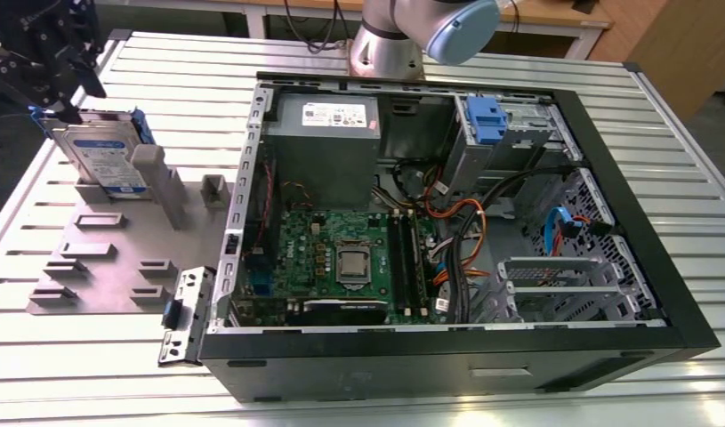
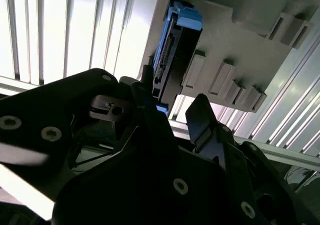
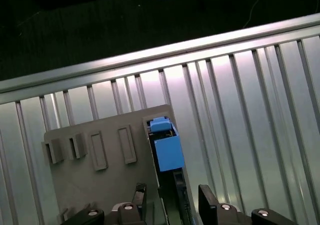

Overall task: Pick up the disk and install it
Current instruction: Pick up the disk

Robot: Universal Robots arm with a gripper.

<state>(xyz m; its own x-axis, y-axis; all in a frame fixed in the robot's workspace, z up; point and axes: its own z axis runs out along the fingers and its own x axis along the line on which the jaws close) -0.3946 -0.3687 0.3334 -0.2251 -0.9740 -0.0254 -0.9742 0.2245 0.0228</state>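
Exterior view: the disk (image 1: 101,158) stands on edge in a grey rack (image 1: 107,258), ten o'clock from the computer case (image 1: 457,369), tool (image 1: 77,100) above. Both wrist views: open fingers (image 3: 207,202) straddle its edge. Probably rigid, weighty, shock-sensitive; hold flat faces.
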